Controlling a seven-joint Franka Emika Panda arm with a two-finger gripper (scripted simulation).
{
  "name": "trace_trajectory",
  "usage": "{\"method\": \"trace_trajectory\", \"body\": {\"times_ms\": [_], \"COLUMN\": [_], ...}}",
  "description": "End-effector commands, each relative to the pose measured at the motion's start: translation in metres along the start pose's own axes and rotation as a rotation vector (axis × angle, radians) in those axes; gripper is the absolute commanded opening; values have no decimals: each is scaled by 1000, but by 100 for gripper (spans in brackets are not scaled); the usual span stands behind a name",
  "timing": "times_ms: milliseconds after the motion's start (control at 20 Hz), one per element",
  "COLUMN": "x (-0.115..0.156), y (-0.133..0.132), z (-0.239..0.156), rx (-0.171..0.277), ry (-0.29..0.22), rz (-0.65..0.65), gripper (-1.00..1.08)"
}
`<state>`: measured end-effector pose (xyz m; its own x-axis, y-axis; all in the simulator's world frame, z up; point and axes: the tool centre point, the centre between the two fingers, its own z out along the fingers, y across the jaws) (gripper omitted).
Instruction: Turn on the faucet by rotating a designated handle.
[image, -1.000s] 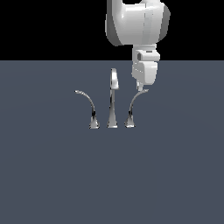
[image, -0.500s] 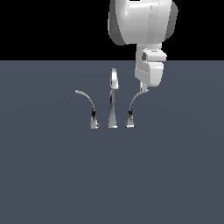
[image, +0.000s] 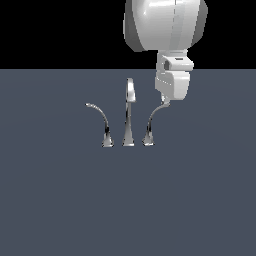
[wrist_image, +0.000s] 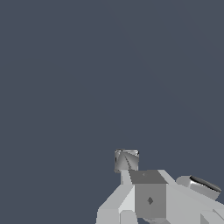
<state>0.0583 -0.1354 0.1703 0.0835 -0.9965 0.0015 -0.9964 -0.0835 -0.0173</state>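
The faucet stands on the grey desk: a tall spout with a curved lever on each side. The handle rises from the cone base on the exterior view's right, its tip arcing up to the pincer. The pincer's underside meets that tip. Whether its jaws are apart or closed cannot be told.

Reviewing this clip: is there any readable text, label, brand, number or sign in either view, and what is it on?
None. No text, number or logo shows in either view. The chrome faucet, its handle, the white claw and the grey surface are all plain simulator renders. The small dark diamond on the claw body is no character.
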Motion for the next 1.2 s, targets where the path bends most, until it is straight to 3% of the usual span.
{"method": "trace_trajectory", "body": {"times_ms": [0, 600, 700, 1150], "x": [-2, -9, -4, -39], "y": [10, 48, 43, 61], "z": [0, -1, 0, -1], "rx": [-9, -17, -10, -15], "ry": [-2, -1, 2, 0], "rz": [1, 9, 15, 12], "gripper": [-100, -100, -100, -100]}}
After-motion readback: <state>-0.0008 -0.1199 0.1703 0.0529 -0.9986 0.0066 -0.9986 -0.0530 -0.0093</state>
